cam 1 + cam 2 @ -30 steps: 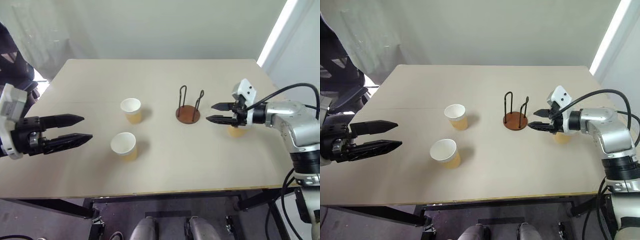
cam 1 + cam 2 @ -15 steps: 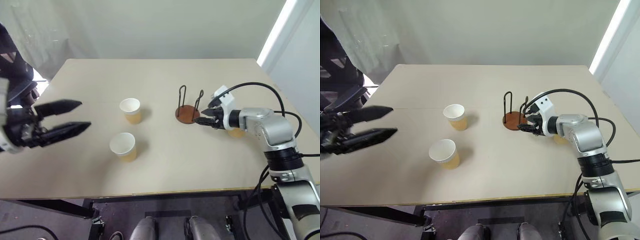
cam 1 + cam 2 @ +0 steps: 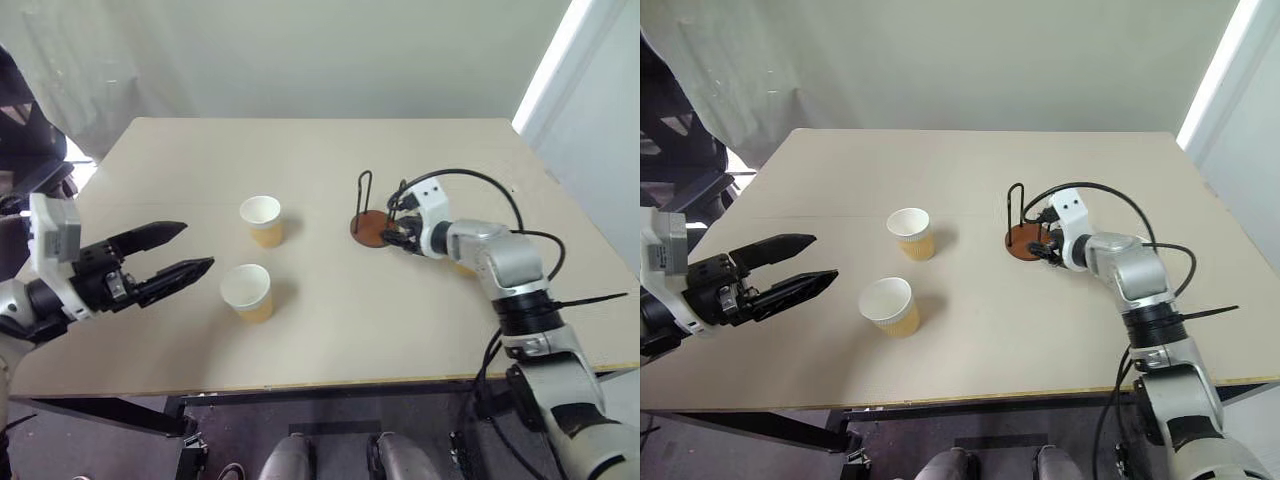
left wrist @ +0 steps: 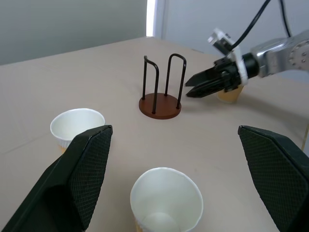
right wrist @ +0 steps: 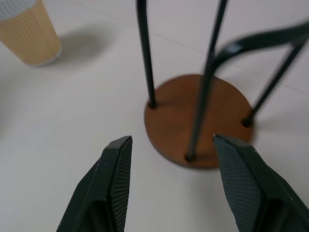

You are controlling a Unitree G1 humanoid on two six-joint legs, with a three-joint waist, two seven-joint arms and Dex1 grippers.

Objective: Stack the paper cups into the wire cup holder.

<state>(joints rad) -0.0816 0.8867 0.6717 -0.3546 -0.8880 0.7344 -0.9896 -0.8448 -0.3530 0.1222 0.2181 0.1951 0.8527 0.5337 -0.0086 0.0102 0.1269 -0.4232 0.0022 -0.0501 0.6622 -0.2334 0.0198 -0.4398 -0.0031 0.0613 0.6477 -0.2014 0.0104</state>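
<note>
Sitting centre-right on the worktop (image 3: pixel 330 340), wire cup holder (image 3: pixel 375 220) empty, right hand (image 3: pixel 392 232) right up against its base with fingers apart, left hand (image 3: pixel 185 250) wide open at left, two paper cups (image 3: pixel 261 220) mid-frame, a third tucked behind the right arm

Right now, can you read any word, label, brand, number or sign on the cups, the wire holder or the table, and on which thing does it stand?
None: no readable text on the paper cups, the wire cup holder or the table.
</note>
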